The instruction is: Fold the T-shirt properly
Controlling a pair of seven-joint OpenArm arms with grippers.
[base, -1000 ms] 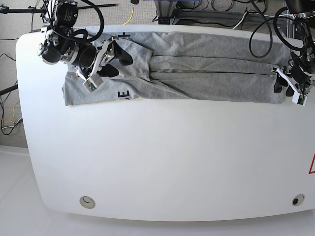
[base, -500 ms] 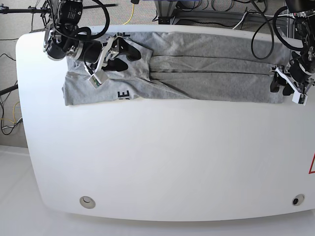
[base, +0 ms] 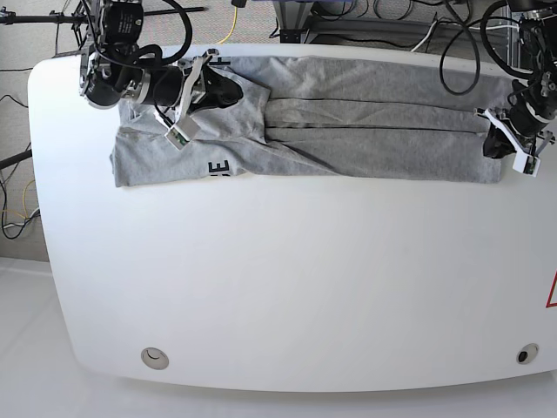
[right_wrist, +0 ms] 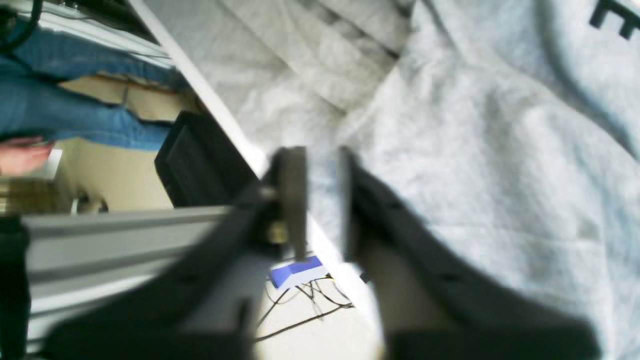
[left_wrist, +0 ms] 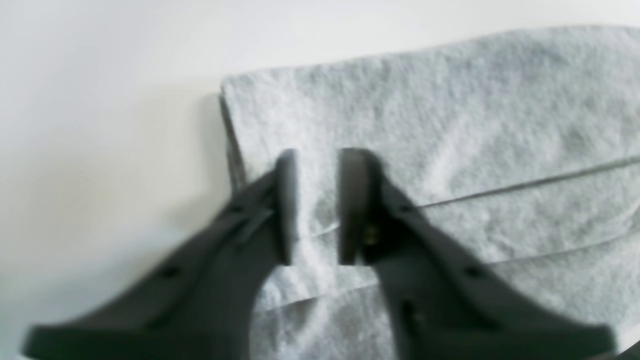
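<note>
The heather-grey T-shirt lies in a long folded band along the table's far edge, with black lettering showing near its left end. My right gripper is at the shirt's far left part. In the right wrist view it is nearly shut, with grey shirt cloth between the jaws above the table's far edge. My left gripper is at the shirt's right end. In the left wrist view it is slightly open above the cloth near the shirt's corner.
The white table has two round holes near its front edge and a red mark at the right. Cables and a metal frame stand behind the table. A person in jeans and a black box are beyond the far edge.
My right gripper has moved toward the far edge and rightward over the shirt's left part. My left gripper has moved a little toward the far edge at the shirt's right end.
</note>
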